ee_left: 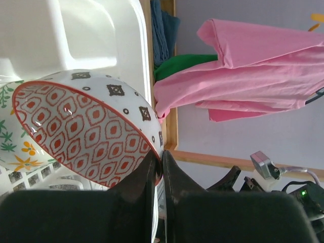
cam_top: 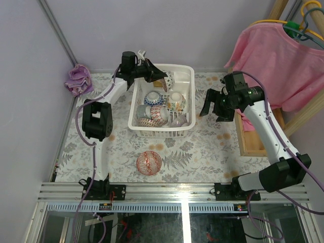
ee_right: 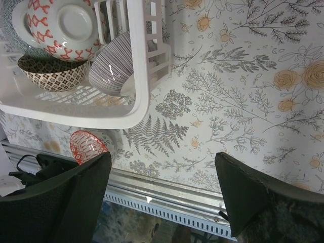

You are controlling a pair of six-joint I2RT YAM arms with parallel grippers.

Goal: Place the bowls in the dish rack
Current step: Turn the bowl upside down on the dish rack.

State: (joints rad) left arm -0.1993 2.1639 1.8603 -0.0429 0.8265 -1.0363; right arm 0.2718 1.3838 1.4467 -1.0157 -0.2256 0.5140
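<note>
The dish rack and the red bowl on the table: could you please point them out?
dish rack (cam_top: 162,133): top external view, near rim.
red bowl (cam_top: 149,162): top external view, its middle.

One dish rack (cam_top: 178,69) stood there. Bowls came to seven or eight: one orange-lined bowl (ee_left: 86,131) was pinched by its rim in the left gripper (ee_left: 158,158). Five or six other bowls (cam_top: 153,97) were crowded just below it, too tightly packed for a firm count. One red bowl (cam_top: 149,162) lay well apart from both grippers. One pink shirt (cam_top: 276,61) hung behind the open right gripper (ee_right: 162,167).
</note>
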